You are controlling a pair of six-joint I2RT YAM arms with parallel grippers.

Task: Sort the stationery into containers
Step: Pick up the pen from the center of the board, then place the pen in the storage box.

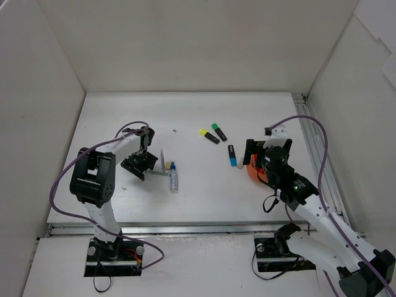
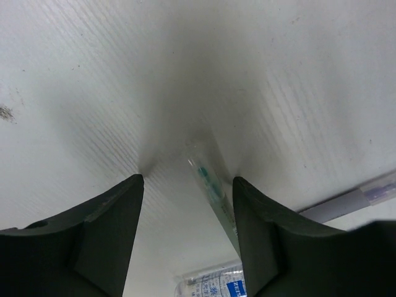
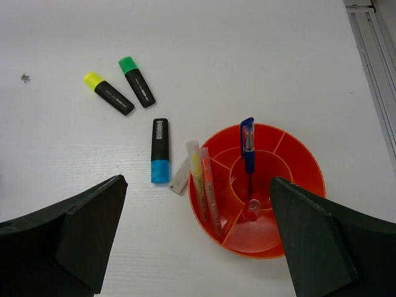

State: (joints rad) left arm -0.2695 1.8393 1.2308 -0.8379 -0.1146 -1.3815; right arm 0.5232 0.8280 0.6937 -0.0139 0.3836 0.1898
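My left gripper straddles 1 thin clear pen, jaws apart, not pinching; next, squeeze and carry it to the orange pot.

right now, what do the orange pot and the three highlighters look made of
Orange pot: probably moulded plastic, slightly glossy, going by the sheen and thin dividers. Yellow-capped highlighter, green-capped highlighter, blue-capped highlighter: likely plastic too, matte black barrels with bright caps.

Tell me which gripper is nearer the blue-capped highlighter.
Right. The right gripper hangs just right of the blue-capped highlighter, above the orange pot; the left gripper is far off to its left, by the clear tube.
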